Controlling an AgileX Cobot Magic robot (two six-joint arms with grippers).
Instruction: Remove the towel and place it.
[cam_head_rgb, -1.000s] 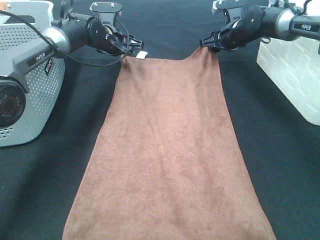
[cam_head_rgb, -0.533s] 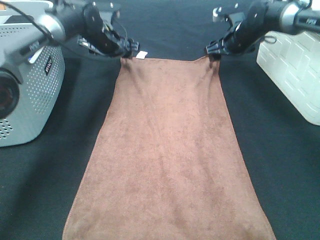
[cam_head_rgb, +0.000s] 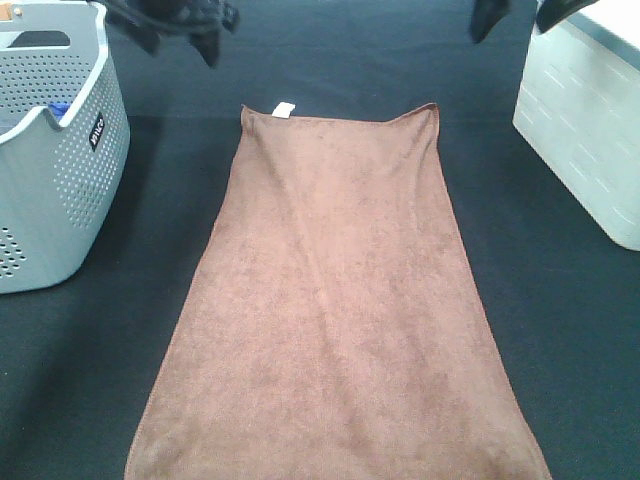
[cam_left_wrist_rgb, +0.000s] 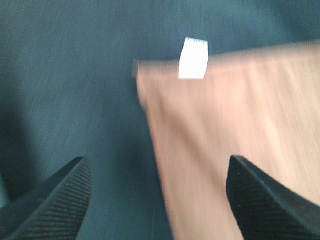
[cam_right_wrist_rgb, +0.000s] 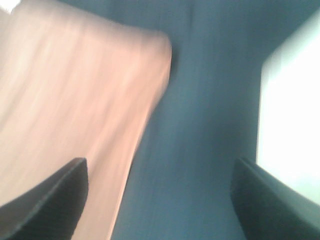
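The grey basket (cam_head_rgb: 55, 180) at the left edge of the black worktop (cam_head_rgb: 560, 330) carries a small dark label (cam_head_rgb: 98, 130); its lettering is too small for me to read; a blue item (cam_head_rgb: 58, 108) shows just inside its rim. A white crate (cam_head_rgb: 585, 140) stands at the right edge. The towel (cam_head_rgb: 335, 300) lies flat along the middle of the worktop, running from the far half to the near edge, with its white tag (cam_head_rgb: 284, 109) at the far left corner; the tag shows no legible print. My left gripper (cam_left_wrist_rgb: 159, 200) is released, its jaws spread wide with nothing between them, above the tagged corner; my right gripper (cam_right_wrist_rgb: 160, 200) is likewise released above the far right corner. A second ago both grippers pinched those far corners; since then they have let go and lifted away; the raised right corner has dropped flat.
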